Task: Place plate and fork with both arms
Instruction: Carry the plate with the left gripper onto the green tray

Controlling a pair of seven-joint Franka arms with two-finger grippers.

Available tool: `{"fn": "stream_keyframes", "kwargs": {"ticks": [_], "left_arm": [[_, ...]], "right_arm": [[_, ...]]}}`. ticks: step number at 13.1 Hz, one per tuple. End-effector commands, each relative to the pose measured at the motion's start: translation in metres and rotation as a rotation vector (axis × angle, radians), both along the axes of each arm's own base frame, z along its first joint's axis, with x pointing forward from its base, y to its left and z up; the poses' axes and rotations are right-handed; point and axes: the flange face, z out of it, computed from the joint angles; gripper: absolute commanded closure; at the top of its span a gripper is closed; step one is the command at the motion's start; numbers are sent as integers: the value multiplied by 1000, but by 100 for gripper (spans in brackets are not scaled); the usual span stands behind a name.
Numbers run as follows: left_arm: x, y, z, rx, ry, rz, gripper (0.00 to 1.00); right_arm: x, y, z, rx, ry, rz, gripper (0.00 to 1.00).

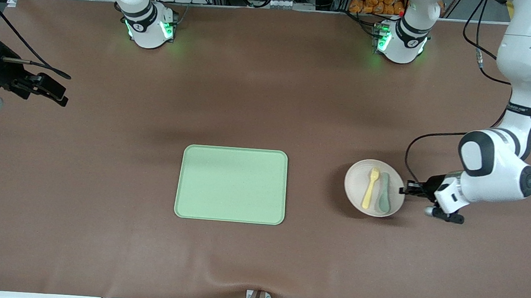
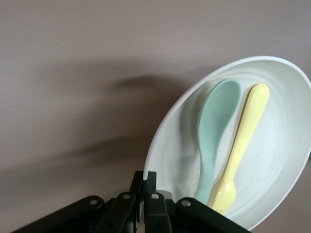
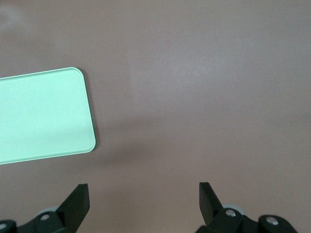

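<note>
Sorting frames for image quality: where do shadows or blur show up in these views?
Front view: soft shadow hugs the round speckled beige plate. Left wrist view: streaky blurred shadows smear the brown table cloth. Right wrist view: a faint shadow beside the light-green rectangular tray.

The round pale speckled plate (image 2: 272, 160) is running off the left wrist view's edge, and the left gripper (image 2: 144, 191) is hiding its nearest rim. The rectangular light-green tray (image 3: 41, 116) is being cropped in the right wrist view.
</note>
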Motion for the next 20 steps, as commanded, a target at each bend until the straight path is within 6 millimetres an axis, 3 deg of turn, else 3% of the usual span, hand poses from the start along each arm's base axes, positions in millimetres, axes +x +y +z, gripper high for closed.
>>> {"fn": "stream_keyframes", "kwargs": {"ticks": [1, 4, 8, 10, 14, 20], "left_arm": [[26, -67, 10, 30, 16, 10, 100], [27, -143, 10, 28, 20, -15, 100], [14, -265, 14, 71, 55, 85, 100], [3, -304, 10, 123, 42, 99, 100], [-17, -360, -8, 150, 60, 132, 100], [-30, -381, -43, 154, 64, 161, 100]], "right_arm": [[1, -4, 4, 16, 2, 6, 0], [2, -5, 1, 15, 6, 6, 0], [10, -6, -15, 18, 27, 5, 0], [13, -13, -23, 22, 42, 12, 0], [23, -19, -41, 50, 68, 73, 0], [31, -24, -66, 74, 111, 89, 0]]}}
